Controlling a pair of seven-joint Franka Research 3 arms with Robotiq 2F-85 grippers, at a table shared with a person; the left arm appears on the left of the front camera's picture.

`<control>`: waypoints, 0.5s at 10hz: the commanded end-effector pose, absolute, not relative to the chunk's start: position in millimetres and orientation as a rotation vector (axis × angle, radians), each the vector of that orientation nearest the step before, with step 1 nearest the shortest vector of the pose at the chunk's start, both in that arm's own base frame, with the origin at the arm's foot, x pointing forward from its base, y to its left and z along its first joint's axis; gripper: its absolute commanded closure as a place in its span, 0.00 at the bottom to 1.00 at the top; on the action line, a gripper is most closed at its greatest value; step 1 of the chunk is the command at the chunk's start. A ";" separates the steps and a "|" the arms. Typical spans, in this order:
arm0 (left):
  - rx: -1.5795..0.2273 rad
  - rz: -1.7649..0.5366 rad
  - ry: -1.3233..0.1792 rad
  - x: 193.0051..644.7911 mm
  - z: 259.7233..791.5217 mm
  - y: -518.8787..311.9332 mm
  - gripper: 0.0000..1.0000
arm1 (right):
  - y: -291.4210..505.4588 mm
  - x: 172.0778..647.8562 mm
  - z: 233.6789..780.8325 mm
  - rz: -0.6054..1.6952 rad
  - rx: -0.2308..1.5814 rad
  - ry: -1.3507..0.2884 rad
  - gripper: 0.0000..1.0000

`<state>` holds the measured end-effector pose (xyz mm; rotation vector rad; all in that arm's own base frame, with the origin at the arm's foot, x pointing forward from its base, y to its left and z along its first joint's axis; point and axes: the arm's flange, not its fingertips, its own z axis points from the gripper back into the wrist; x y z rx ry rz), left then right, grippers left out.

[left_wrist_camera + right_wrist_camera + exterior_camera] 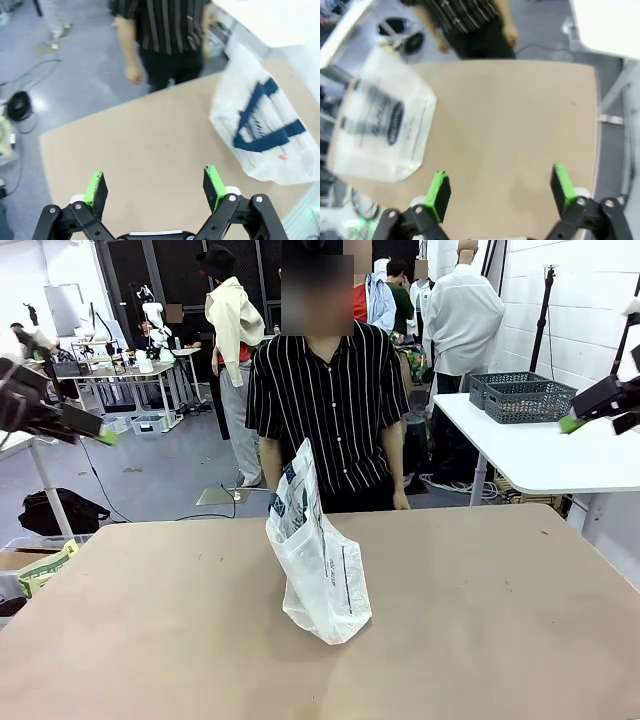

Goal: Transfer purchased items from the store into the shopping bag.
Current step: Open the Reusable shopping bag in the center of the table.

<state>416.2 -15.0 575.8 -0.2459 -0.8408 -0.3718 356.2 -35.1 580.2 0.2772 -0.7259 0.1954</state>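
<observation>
Two claws, both mine, both spread wide with nothing between the green pads: my left gripper (154, 184) hangs at the left edge of the front view and my right gripper (500, 187) at the right edge, each high above the tan rectangular table (500, 630). At the centre of that table stands the translucent white plastic shopping bag with dark navy strap handles (320, 570), upright but leaning, its mouth pinched narrow at the top. I judge the bag needs opening first, so one claw should take a rim or strap from above and lift gently. A sideways nudge would likely topple the thin film. Behind the bag stands the person in a black striped shirt (335, 410), arms down. At the upper right, dark grey slotted plastic baskets (525, 398) sit on a white side table (540, 455).
</observation>
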 end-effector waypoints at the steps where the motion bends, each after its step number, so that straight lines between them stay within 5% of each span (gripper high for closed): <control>1: -0.174 -0.333 -0.882 408.6 583.1 5.8 0.00 | -59.4 367.5 576.2 0.126 0.242 -0.754 0.00; 5: -0.450 -0.326 -0.893 419.2 565.5 -20.1 0.00 | 1.8 361.3 575.5 0.289 0.420 -0.629 0.00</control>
